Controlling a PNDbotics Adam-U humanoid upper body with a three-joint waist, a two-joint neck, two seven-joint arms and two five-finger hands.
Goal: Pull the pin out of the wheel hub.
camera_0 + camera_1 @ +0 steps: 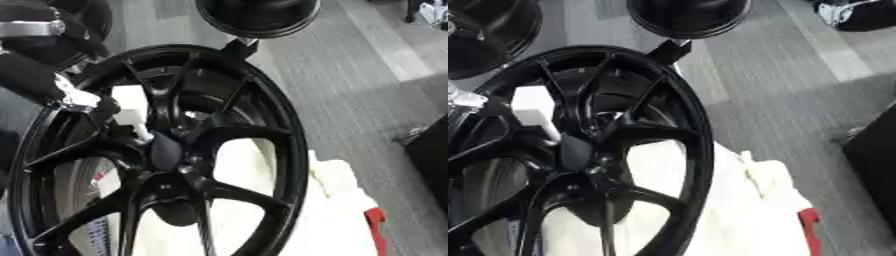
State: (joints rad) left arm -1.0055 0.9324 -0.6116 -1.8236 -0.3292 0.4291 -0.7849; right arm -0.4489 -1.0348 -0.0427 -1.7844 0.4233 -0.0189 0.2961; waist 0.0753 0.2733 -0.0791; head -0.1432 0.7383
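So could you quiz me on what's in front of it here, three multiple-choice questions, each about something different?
1. Where does the white cloth lie?
A. draped over the top of the wheel
B. under the wheel, spreading out to its lower right
C. in the robot's hand

2. What colour is the wheel?
A. silver
B. red
C. black

3. What state is the white pin in?
A. lying free on the floor
B. seated among the spokes just above the hub
C. lifted high above the wheel

Answers:
1 B: the white cloth shows through the spokes and beyond the rim at the lower right.
2 C: the wheel is black, rim and spokes alike.
3 B: the white pin sits by the hub, with the left hand right beside it.
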